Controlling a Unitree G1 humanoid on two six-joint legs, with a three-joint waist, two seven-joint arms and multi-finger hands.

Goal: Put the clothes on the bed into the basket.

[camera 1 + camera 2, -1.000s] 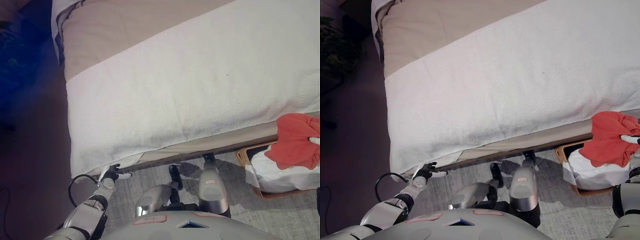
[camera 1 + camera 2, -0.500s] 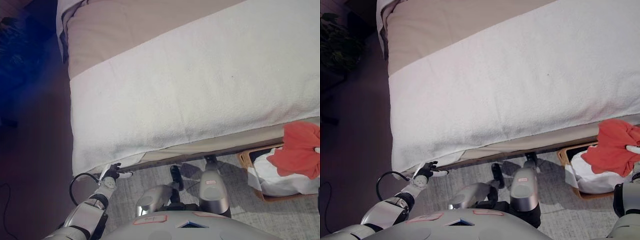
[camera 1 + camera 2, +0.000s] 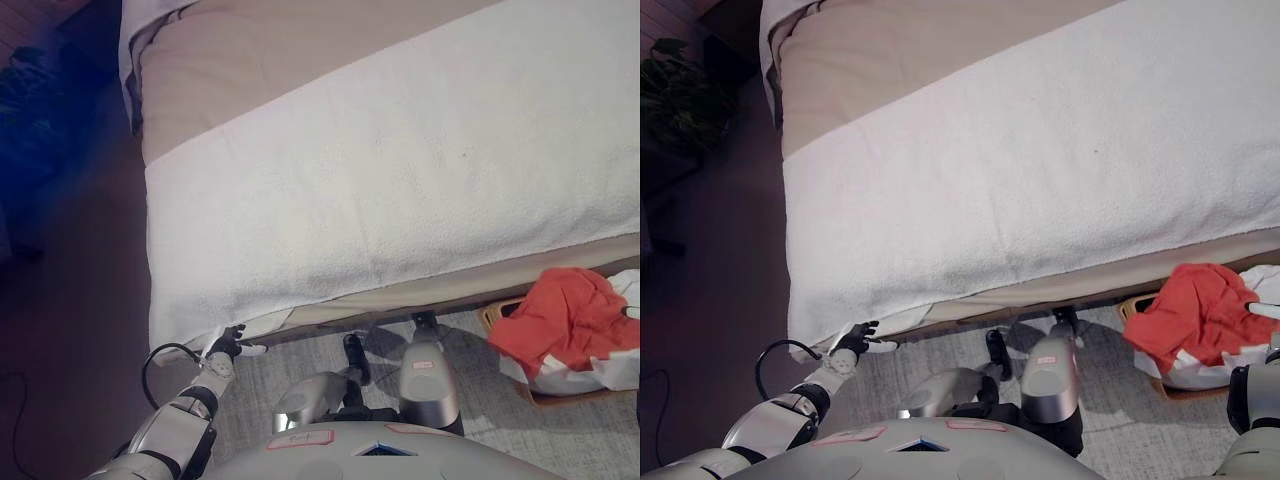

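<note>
A red garment lies spread over the brown basket, on top of white clothes inside it. The basket stands on the floor at the right, by the bed's near edge. Of my right hand only a white fingertip shows at the right edge, against the red garment; its grip is hidden. My left hand hangs low at the lower left, just under the bed's corner, fingers relaxed and holding nothing. The bed's white blanket shows no clothes on it.
A tan sheet covers the bed's far part. A grey rug lies beneath the basket. Dark floor runs along the bed's left side, with a plant at the far left.
The red garment has dropped from above the basket and now lies spread over it. The view has shifted slightly. My left hand has stayed put.
</note>
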